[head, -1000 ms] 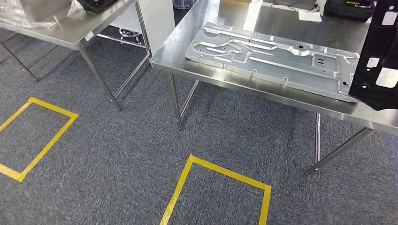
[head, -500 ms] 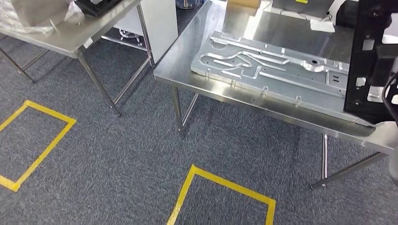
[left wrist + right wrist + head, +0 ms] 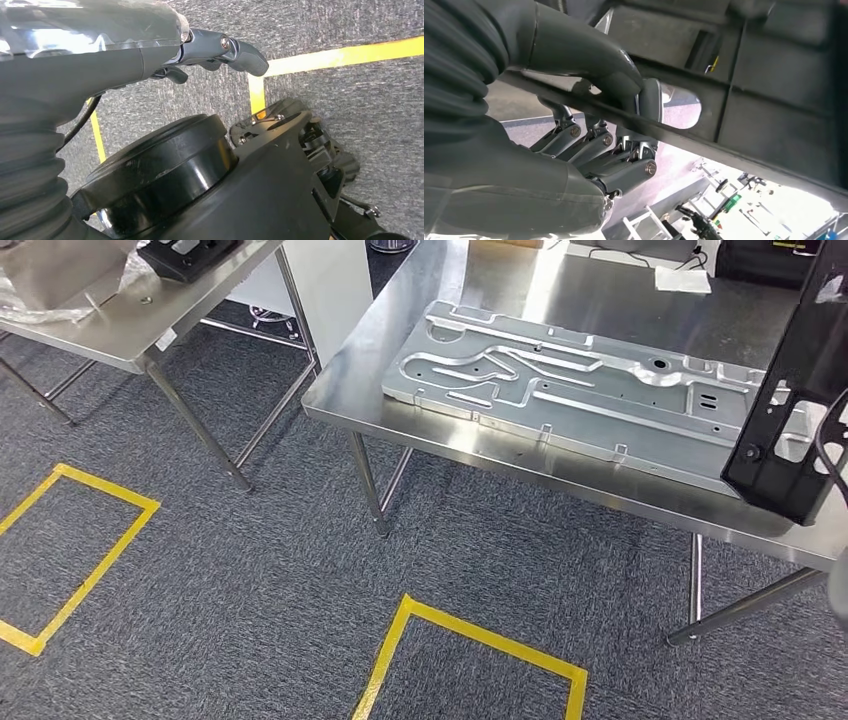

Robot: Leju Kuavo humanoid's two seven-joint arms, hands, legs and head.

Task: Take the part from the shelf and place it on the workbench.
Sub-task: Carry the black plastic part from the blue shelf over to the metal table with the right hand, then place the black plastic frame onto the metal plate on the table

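Observation:
A black flat part (image 3: 800, 390) with cut-out windows hangs tilted at the right, over the near right edge of the steel workbench (image 3: 600, 290). In the right wrist view my right hand (image 3: 624, 125) grips the black part (image 3: 774, 65) by its edge, thumb on one face and fingers on the other. A large silver stamped plate (image 3: 580, 390) lies flat on the workbench beside the black part. My left hand (image 3: 215, 50) hangs over the carpet and holds nothing, its fingers loosely apart.
A second steel table (image 3: 100, 320) stands at the left with a black device (image 3: 185, 252) and a plastic bag (image 3: 40, 280) on it. A white column (image 3: 330, 280) stands between the tables. Yellow tape rectangles (image 3: 470, 625) mark the grey carpet.
The camera has swung a little, so the whole scene has shifted. The black part has tilted and now sits lower against the workbench's right end.

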